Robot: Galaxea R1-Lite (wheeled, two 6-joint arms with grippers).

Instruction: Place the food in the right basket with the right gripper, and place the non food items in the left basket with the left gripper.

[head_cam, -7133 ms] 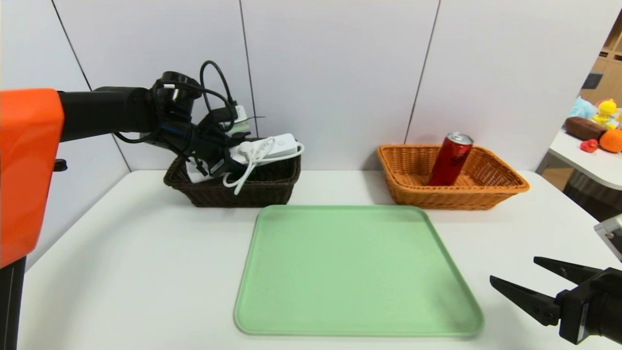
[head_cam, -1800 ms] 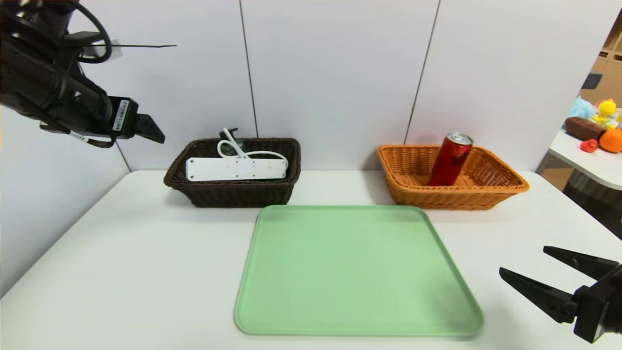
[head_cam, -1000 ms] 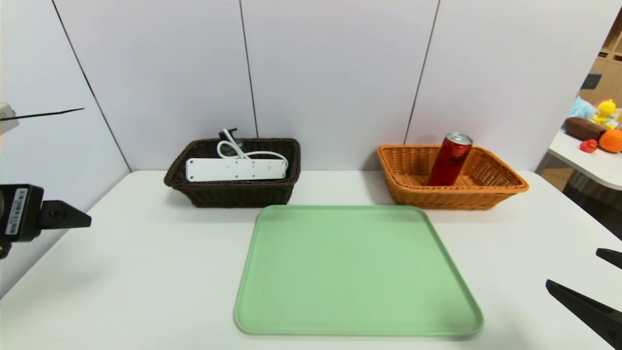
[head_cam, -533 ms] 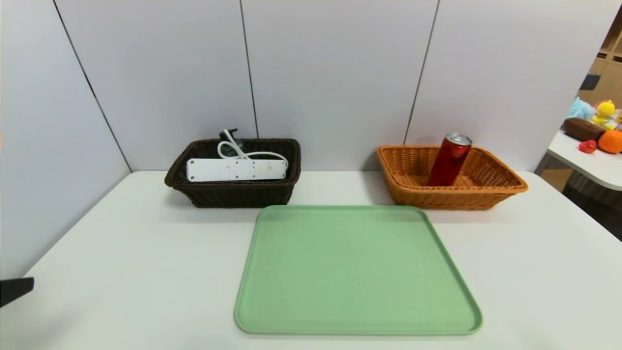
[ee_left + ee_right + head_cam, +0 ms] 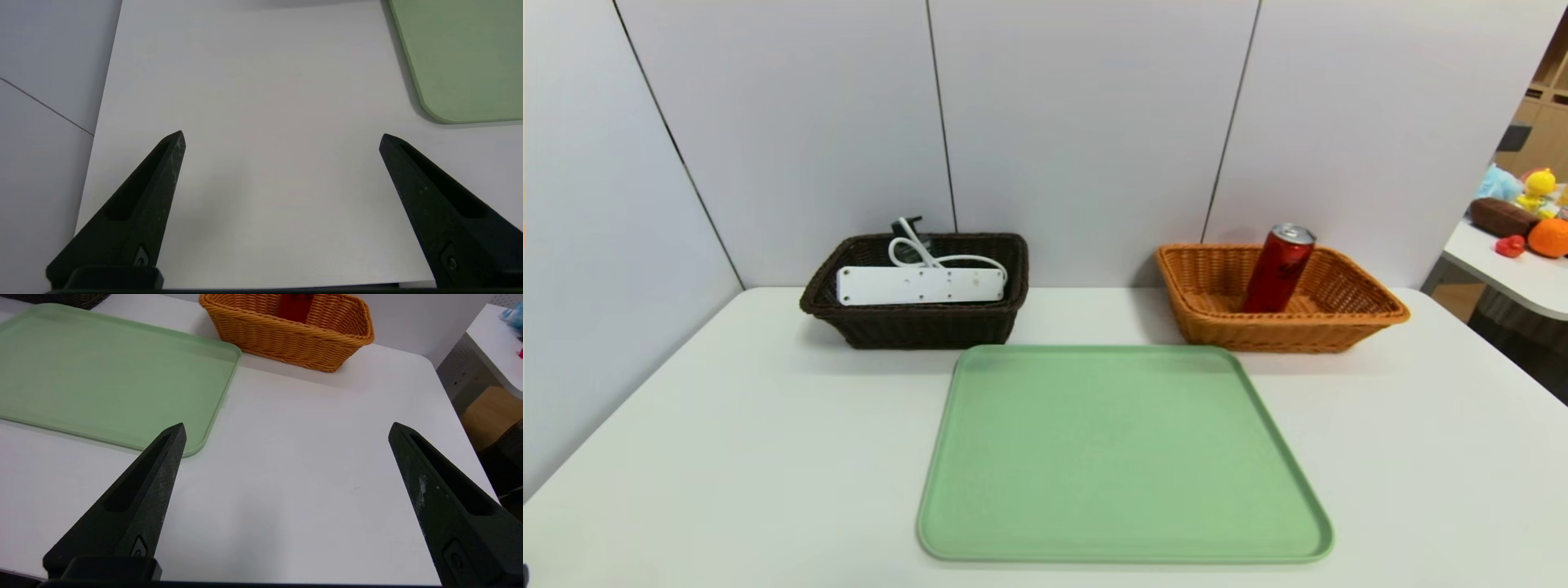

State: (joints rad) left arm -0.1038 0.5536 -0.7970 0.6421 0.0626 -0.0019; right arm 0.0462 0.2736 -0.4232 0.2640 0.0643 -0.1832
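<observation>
Both tools empty, items sorted into baskets.
Beyond the green tray (image 5: 1123, 457) on the tabletop (image 5: 727, 457): left basket (image 5: 915, 327) holds the power strip (image 5: 920, 286); right basket (image 5: 1282, 331) holds the red can (image 5: 1278, 269). Only wrist views show left tool (image 5: 282, 136) and right tool (image 5: 286, 426), spread wide, well short of the baskets.

Lab-like test room: white table (image 5: 727, 425), grey partition panels (image 5: 1078, 122), plush toys (image 5: 1531, 212) on side table.
</observation>
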